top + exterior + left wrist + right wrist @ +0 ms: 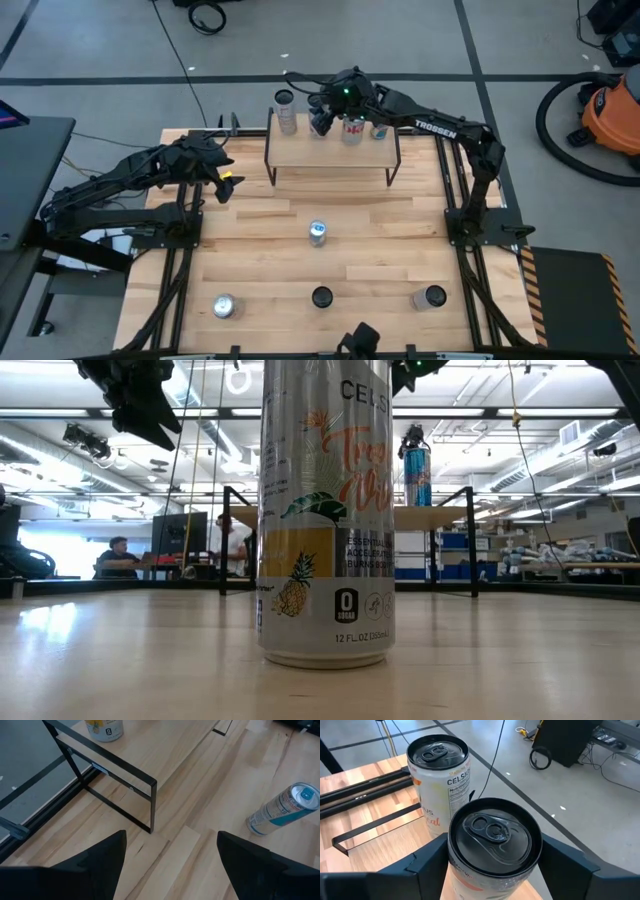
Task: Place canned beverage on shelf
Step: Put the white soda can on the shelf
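Two fingers of the right gripper (pixel 495 865) flank a can (pixel 495 845) on the shelf (pixel 330 152) — parted, grip unclear

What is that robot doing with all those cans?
It is putting drink cans on the shelf, a little wooden stand at the back of the table. The right gripper is up there with its fingers on either side of a black-topped can, beside other cans. The left gripper waits open, off to the side. Four more cans stand on the table.

Bright overhead strip lights, glare on table (pixel 120 650), sharp focus
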You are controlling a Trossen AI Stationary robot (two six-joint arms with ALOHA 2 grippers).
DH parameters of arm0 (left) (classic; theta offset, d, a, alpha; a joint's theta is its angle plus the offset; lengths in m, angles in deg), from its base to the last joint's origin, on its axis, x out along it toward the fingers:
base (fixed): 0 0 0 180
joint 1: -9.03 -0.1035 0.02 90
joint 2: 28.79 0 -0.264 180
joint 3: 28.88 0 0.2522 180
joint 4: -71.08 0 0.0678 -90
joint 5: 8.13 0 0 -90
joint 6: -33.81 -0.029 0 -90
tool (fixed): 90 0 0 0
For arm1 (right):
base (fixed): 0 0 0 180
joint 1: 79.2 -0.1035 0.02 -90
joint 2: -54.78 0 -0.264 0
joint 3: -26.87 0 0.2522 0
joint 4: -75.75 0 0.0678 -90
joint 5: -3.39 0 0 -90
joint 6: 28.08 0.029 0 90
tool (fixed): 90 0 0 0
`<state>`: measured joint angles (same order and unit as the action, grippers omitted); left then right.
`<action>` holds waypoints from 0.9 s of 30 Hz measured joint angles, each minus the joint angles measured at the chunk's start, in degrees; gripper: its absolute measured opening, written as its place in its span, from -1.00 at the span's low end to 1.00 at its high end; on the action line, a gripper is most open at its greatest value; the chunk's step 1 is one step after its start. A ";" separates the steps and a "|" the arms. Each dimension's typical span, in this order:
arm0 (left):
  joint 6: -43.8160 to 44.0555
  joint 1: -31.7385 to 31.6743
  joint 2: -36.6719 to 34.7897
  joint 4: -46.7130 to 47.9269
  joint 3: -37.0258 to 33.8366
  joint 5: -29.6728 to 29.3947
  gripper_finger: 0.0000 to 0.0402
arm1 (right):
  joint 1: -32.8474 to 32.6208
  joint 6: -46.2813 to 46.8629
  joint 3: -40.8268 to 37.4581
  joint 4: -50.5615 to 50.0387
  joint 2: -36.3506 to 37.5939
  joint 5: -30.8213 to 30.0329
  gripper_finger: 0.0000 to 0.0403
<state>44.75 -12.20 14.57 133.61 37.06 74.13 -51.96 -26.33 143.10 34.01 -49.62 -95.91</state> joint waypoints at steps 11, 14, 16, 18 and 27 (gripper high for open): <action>0.02 -0.01 -0.01 -0.01 0.00 0.01 0.56 | -0.02 1.28 -0.09 -1.73 -0.15 0.58 0.51; 0.01 0.00 0.01 -0.01 0.00 0.01 0.56 | -0.02 1.24 -0.24 -3.29 -0.35 0.75 0.53; -0.02 -0.02 -0.01 -0.01 0.00 0.01 0.56 | -0.02 1.22 -0.24 -3.81 -0.35 0.76 0.55; -0.04 0.00 -0.01 -0.01 0.00 0.01 0.56 | -0.02 1.17 -0.24 -3.86 -0.35 0.89 0.58; -0.04 0.00 -0.01 -0.01 0.00 0.01 0.56 | -0.02 -0.40 0.56 -2.29 -0.10 4.46 0.65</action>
<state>44.71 -12.21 14.56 133.60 37.06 74.14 -51.98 -26.73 143.66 31.72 -49.72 -91.45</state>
